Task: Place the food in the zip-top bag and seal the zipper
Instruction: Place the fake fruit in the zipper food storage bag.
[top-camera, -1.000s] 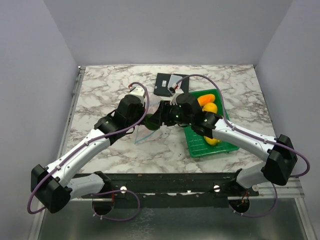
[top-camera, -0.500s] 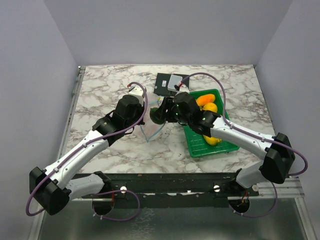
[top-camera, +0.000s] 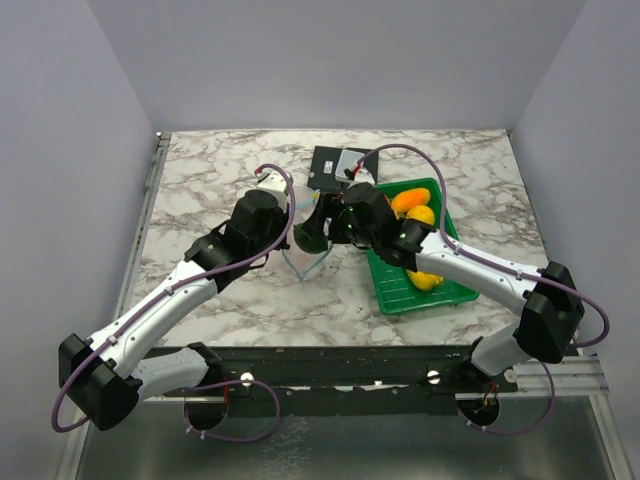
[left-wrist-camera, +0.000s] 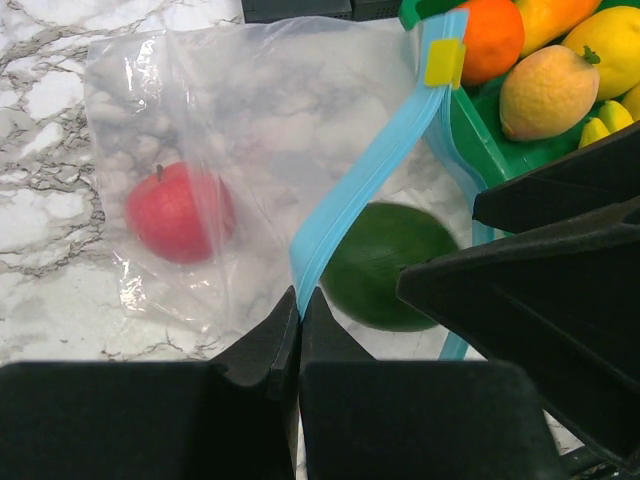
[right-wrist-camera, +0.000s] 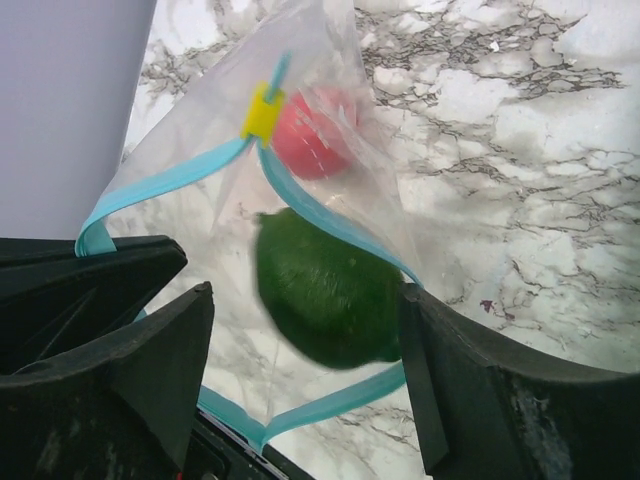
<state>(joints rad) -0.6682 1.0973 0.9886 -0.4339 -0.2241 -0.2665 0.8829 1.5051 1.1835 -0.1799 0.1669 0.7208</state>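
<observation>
Left gripper (left-wrist-camera: 299, 306) is clenched on the zipper (left-wrist-camera: 372, 168), pinching one lip of the bag (left-wrist-camera: 250, 110). Past its tips, a red fruit (left-wrist-camera: 178, 212) lies inside. Right gripper (right-wrist-camera: 305, 305) is released, jaws wide. Between them a blurred green fruit (right-wrist-camera: 322, 298) sits within the open mouth. The tray (left-wrist-camera: 478, 140) lies just beside it.

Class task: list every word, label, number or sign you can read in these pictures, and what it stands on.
None can be read.
The bag, its yellow slider and the tray bear no print.
The black pad at the far edge carries a pale patch, too small to read.
</observation>
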